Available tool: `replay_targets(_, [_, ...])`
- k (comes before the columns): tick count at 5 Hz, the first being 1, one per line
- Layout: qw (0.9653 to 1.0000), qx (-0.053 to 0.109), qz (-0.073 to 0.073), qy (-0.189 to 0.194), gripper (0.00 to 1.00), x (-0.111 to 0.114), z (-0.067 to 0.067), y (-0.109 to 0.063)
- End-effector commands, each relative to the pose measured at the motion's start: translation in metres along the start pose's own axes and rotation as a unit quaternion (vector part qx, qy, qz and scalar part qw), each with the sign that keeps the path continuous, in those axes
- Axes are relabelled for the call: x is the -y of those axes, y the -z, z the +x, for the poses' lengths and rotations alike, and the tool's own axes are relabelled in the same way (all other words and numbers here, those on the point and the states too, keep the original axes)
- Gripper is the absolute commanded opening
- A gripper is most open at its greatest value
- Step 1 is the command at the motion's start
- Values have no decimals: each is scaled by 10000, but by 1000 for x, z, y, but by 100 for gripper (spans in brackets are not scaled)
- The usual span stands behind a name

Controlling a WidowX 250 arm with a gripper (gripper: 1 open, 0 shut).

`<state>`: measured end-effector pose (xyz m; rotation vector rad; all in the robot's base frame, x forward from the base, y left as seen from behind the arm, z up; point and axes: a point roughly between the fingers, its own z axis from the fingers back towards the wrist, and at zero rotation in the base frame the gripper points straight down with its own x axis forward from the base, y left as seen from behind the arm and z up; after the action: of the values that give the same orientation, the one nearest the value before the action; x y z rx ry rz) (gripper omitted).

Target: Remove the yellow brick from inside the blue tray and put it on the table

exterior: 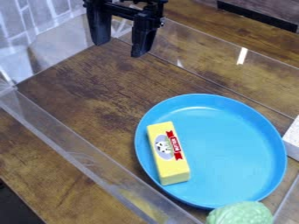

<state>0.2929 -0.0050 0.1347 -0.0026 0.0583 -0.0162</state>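
Brick point(167, 152) in blue tray point(239, 144), well apart fr open pincer point(121, 39).

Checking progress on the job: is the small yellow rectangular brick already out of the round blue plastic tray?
No, the yellow brick lies inside the blue tray, near its left rim, and the open gripper hangs well apart from it.

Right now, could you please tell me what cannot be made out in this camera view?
- Bumpy green lump: cut off by the bottom edge.
- White object beside the round blue plastic tray: cut off by the right edge; cannot be identified.
- Red-and-white label on the yellow rectangular brick: print too small to read.
- Black gripper: its upper part is cut off by the top edge.
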Motion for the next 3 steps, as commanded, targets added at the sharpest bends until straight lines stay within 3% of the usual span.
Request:
replay_targets(1, [10000, -62, -5, 66, 100, 4, -1, 6])
replay_targets(3, [9989, -136, -26, 458, 100, 23, -9, 16])
